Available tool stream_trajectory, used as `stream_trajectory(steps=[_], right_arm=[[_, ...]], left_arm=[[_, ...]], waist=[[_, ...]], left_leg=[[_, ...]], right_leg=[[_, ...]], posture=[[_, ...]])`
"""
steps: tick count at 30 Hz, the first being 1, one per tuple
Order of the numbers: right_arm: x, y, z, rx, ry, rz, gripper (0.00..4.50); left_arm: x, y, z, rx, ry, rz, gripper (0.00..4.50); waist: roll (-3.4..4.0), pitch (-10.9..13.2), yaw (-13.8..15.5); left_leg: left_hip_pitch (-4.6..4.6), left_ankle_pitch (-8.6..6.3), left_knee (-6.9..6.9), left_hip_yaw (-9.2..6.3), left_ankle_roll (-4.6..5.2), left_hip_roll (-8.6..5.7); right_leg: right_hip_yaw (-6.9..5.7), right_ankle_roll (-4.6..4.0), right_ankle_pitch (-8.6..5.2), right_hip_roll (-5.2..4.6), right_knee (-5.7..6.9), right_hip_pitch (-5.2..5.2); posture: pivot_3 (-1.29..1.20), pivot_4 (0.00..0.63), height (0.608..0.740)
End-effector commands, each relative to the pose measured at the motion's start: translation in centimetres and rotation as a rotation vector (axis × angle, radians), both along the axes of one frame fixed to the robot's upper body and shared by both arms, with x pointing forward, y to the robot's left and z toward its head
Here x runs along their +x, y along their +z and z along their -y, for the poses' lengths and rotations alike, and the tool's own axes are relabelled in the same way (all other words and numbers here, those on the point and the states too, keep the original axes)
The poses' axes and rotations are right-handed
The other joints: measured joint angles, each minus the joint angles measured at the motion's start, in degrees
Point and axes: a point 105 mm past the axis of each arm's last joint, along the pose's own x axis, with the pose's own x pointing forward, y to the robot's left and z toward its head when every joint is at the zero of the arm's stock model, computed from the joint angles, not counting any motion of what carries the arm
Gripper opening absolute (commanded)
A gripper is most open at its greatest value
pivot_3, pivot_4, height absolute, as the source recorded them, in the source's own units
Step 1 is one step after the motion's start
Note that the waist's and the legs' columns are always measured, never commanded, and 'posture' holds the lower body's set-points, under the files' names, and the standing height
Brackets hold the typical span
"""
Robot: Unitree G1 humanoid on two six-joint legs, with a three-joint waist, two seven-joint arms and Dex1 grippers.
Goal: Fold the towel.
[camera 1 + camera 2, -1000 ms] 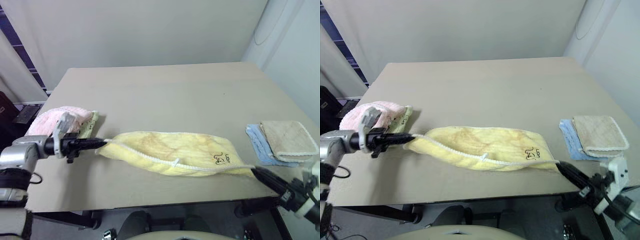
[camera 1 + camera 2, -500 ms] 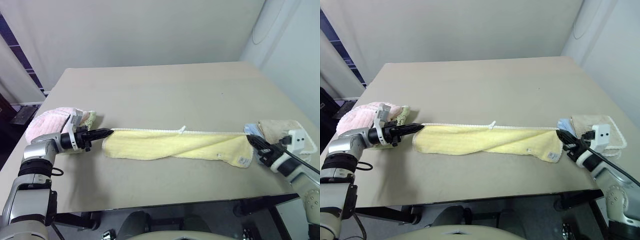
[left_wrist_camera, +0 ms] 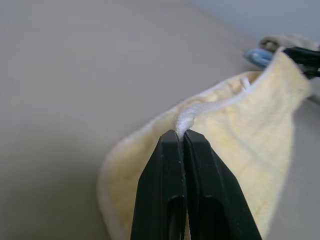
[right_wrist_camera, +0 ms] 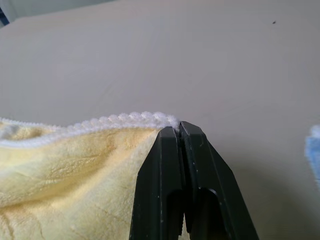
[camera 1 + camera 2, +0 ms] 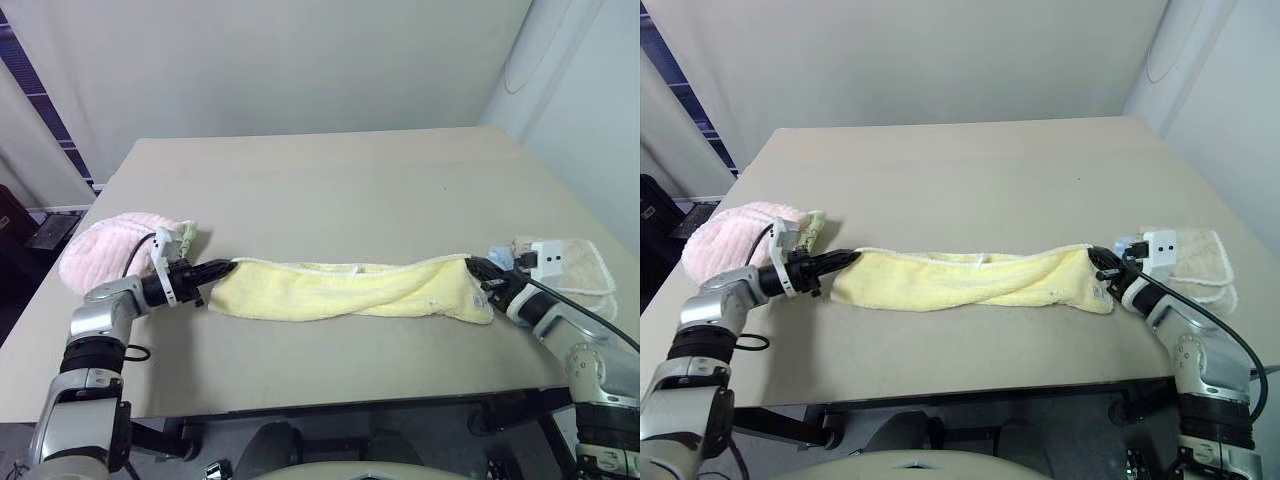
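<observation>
You've got the towel [image 5: 350, 291] stretched out lengthwise across the near part of the table [image 5: 330, 190], running left to right btwn both arms. It sags in the middle and looks loosely doubled over along its length, w/ a white stitched edge along the far side.

Left hand [image 5: 229, 267]: fingers pressed together, pinching the towel's left end right at the white corner edging; the left wrist view shows the edging caught btwn the two black fingertips [image 3: 172, 145]. Right hand [image 5: 472, 267]: also closed tight, pinching the towel's right corner by its beaded white hem, clear in the right wrist view [image 4: 177, 131].

Both hands sit low, near the table surface, pointing roughly toward each other's end of the cloth.

Other stuff: fluffy pink towel [image 5: 95, 258] bunched at the table's left edge, just behind the left hand, w/ a bit of pale green cloth [image 5: 186, 238] peeking out beside it. On the right edge, a beige towel [image 5: 585, 262] w/ a stitched border lies behind the right wrist, and a sliver of blue cloth [image 5: 499, 259] shows next to it.
</observation>
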Motion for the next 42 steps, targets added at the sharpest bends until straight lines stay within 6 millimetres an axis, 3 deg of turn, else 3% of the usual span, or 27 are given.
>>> stream_trajectory(steps=[1,9,19,23,27,31,32,38,42], right_arm=[[0.8,0.7,-1.0,-0.006,0.034,0.039,0.00],[1.9,0.3,-0.9,-0.025,-0.003,0.046,0.00],[2.8,-0.7,-0.7,-0.010,-0.048,-0.006,0.00],[3.0,-0.3,-1.0,0.037,-0.041,0.004,0.96],[3.0,0.9,-1.4,0.068,-0.028,0.035,2.41],[2.9,2.8,-0.2,0.169,-0.091,0.048,3.95],[2.5,3.6,-0.2,0.239,-0.086,0.048,3.96],[-1.6,7.1,-3.3,0.662,0.152,-0.020,3.96],[-4.5,6.5,-5.8,0.812,0.267,-0.152,3.96]], left_arm=[[1.6,0.9,-0.5,0.035,0.065,0.057,0.03],[3.3,0.5,-2.2,0.079,0.189,0.085,0.03],[3.0,0.0,-1.6,0.060,0.134,0.075,0.03],[3.1,0.1,-1.7,0.037,0.144,0.062,1.03],[3.5,0.5,-2.1,0.040,0.181,0.083,2.44],[4.1,2.1,-2.9,0.015,0.245,0.174,3.98],[4.2,2.7,-3.0,-0.007,0.252,0.198,4.28],[2.7,5.2,-1.5,-0.181,0.050,0.232,4.28],[0.8,5.3,0.3,-0.223,-0.143,0.183,4.28]], waist=[[0.00,0.0,0.0],[-0.02,0.0,0.0],[-0.03,0.0,-0.1],[-0.03,0.0,-0.1],[-0.03,0.0,-0.1],[-0.03,0.0,-0.1],[-0.03,0.0,-0.1],[-0.05,0.0,-0.1],[-0.09,-0.1,-0.3]], left_leg=[[-0.02,0.00,0.04,0.00,0.01,0.00],[-0.04,0.01,0.09,-0.02,0.02,0.00],[-0.05,0.00,0.07,-0.03,0.00,0.00],[-0.06,-0.02,0.07,-0.03,-0.03,0.00],[-0.06,-0.01,0.06,-0.04,-0.01,0.00],[-0.09,-0.01,0.07,-0.03,-0.01,0.00],[-0.09,-0.01,0.07,-0.03,-0.01,0.00],[-0.15,-0.01,0.03,-0.04,0.00,0.04],[-0.16,-0.01,0.00,-0.04,0.04,0.05]], right_leg=[[0.00,0.01,0.01,0.00,0.01,0.00],[0.01,0.23,0.13,0.07,0.04,-0.04],[0.01,0.23,0.13,0.06,0.04,-0.05],[0.01,0.23,0.13,0.06,0.04,-0.07],[0.01,0.24,0.14,0.06,0.05,-0.08],[0.01,0.26,0.15,0.06,0.05,-0.10],[0.01,0.27,0.15,0.06,0.05,-0.11],[0.00,0.27,0.15,0.05,0.04,-0.13],[0.01,0.19,0.11,0.04,-0.01,-0.09]], posture=[[0.00,0.000,0.731],[0.00,0.000,0.731],[0.00,0.000,0.731],[0.00,0.000,0.731],[0.00,0.000,0.731],[0.00,0.000,0.731],[0.00,0.000,0.731],[0.00,0.000,0.731],[0.00,0.000,0.731]])
